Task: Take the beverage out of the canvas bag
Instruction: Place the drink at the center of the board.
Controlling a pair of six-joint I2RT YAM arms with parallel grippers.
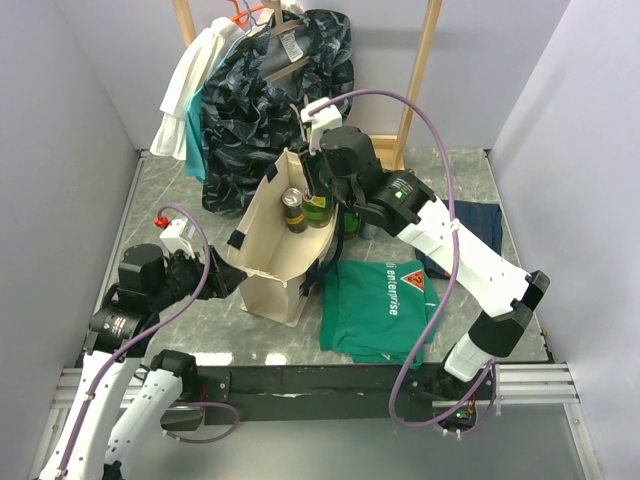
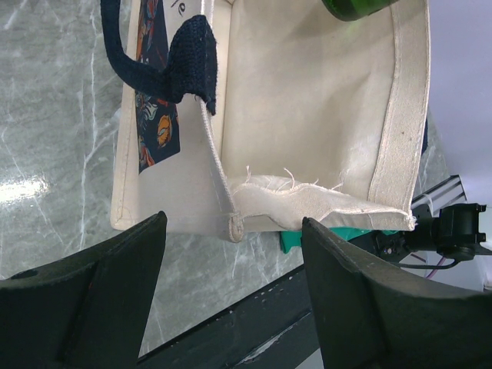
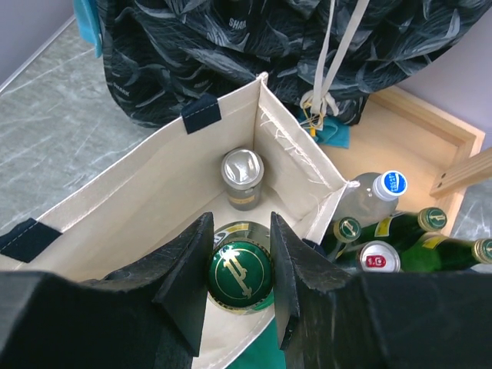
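Observation:
The cream canvas bag [image 1: 262,250] with navy straps stands mid-table, its mouth gaping upward. Inside it a green bottle [image 3: 240,275] with a green-and-gold cap hangs lifted off the bag's floor, and a silver-topped can [image 3: 242,178] stands. My right gripper [image 3: 240,254] reaches into the bag from above and is shut on the green bottle's cap, one finger on each side; the overhead view shows this gripper [image 1: 325,190] over the bottle [image 1: 316,210]. My left gripper [image 2: 234,223] stands open at the bag's lower corner seam [image 2: 234,224], holding nothing. The bottle's green body [image 2: 361,8] shows at the top edge.
Several more bottles and a red-topped can [image 3: 379,256] cluster just outside the bag's right wall, beside a wooden tray [image 3: 400,131]. A dark patterned garment [image 1: 270,90] hangs behind the bag. A green shirt [image 1: 380,305] lies on the table to its right.

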